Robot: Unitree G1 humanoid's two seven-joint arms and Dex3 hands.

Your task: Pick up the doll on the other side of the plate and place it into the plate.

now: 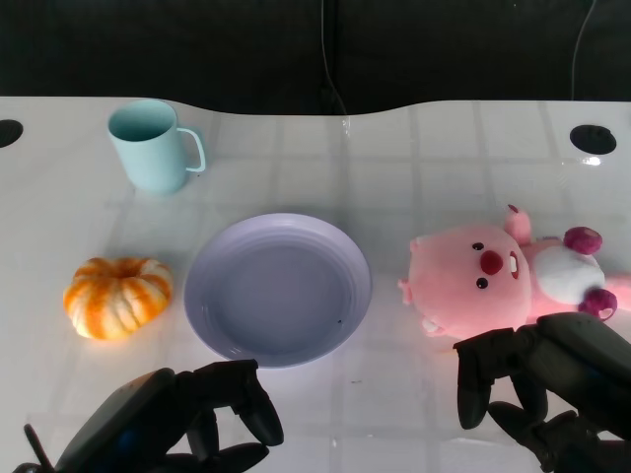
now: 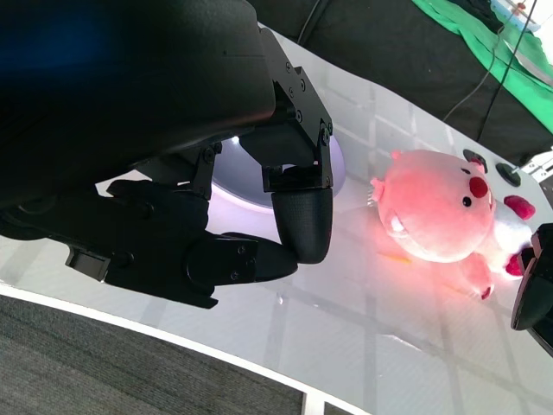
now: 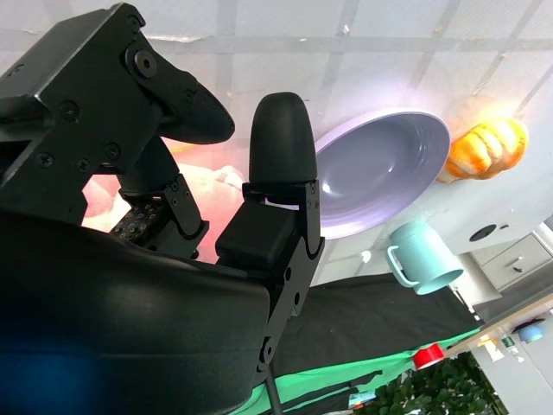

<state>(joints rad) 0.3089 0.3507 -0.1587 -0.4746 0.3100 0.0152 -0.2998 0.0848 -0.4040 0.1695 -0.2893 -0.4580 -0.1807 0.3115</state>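
Reaching for the pink plush doll [image 1: 493, 276] is the step in hand, and by the look of things it falls to the right hand [image 1: 537, 389], which hovers just short of the toy with its fingers apart and nothing between them. The doll lies on its back on the white table [image 1: 414, 148], to the right of the lavender plate [image 1: 278, 289] and near it but not touching, its big round head toward the plate and its white belly and magenta paws pointing away. To do this well, I would bring the hand over the head, the bulkiest part and the one nearest the plate, and close the fingers across its width so the soft stuffing compresses evenly instead of squirting out sideways; a plush like this will sag from a grip on a limb. Then lift clear of the plate's raised rim before carrying it leftward, and let go only once the toy is over the shallow middle. The left hand [image 1: 187, 419] waits below the plate with its fingers curled in on nothing, and it should keep clear. An orange pumpkin [image 1: 117, 296] and a pale teal mug [image 1: 153, 146] sit on the far side and are no part of this. No brand, label or legible writing shows anywhere in these views.
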